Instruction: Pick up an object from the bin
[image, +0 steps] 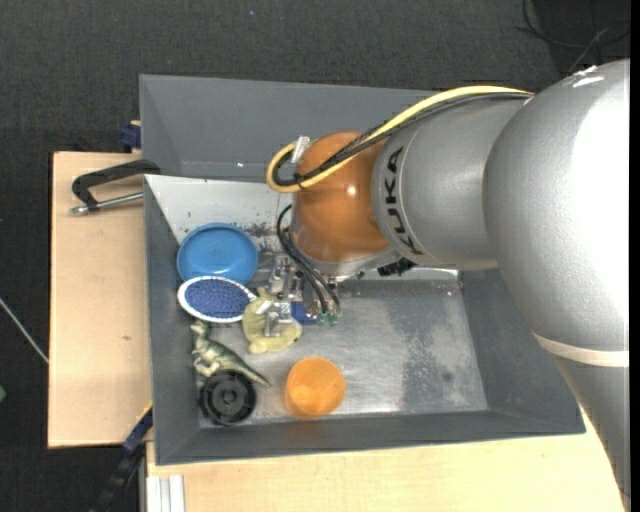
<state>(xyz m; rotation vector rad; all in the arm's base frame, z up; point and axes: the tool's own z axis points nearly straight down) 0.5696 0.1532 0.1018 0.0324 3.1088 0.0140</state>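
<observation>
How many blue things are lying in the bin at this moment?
2. A round blue dish lies at the upper left; a blue oval with a white rim lies just in front of it. The arm may hide others.

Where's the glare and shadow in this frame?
Camera view: strong glare on the silver arm at upper right, with a softer sheen on its orange cover. Camera view, mid-bin: the wrist shades the gripper and the pale yellow thing beside it. The bin floor shows a dull, mottled reflection.
</observation>
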